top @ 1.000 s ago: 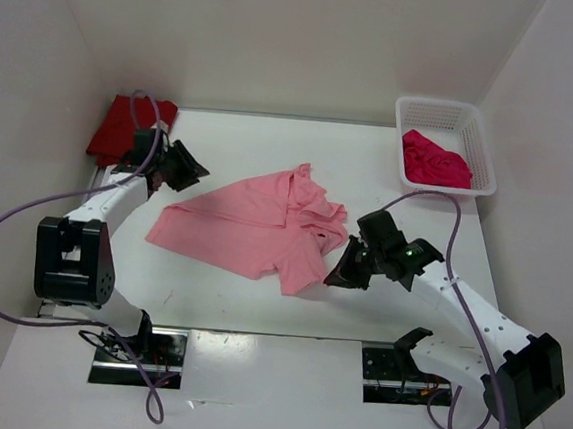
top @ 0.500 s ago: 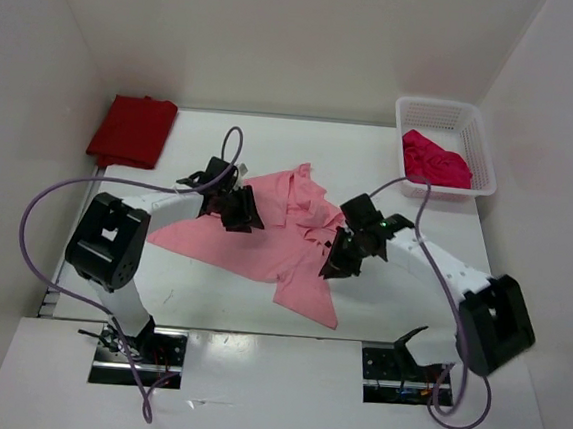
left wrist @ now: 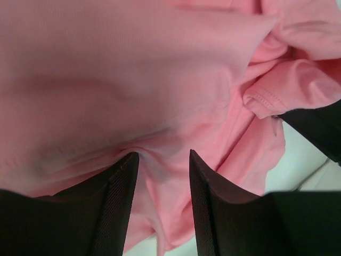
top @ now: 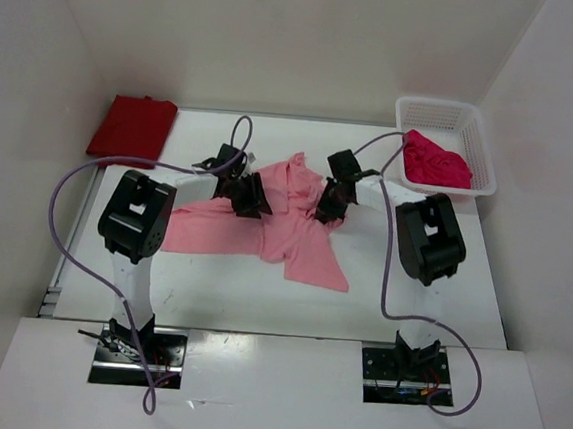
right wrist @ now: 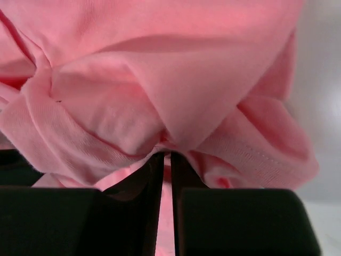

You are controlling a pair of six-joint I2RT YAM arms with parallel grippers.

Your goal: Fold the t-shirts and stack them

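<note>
The light pink t-shirt [top: 285, 229] lies crumpled and spread on the middle of the table. My left gripper [top: 251, 199] rests on its upper left part. In the left wrist view that gripper [left wrist: 162, 160] is open, with pink cloth bulging up between its fingers [left wrist: 120, 205]. My right gripper [top: 329, 206] is at the shirt's upper right. In the right wrist view it [right wrist: 166, 156] is shut on a gathered fold of the pink cloth. The dark red t-shirt [top: 131, 129] lies folded at the back left. The crimson-pink t-shirt [top: 434, 163] lies bunched in the basket.
A white mesh basket [top: 438, 109] stands at the back right corner. White walls close in the table on the left, back and right. Both arms' purple cables [top: 73, 186] loop over the table beside the shirt.
Both arms swung inward onto the pink shirt: the left from beside the dark red shirt, the right from the shirt's front right corner. The shirt's front flap shifted right.
</note>
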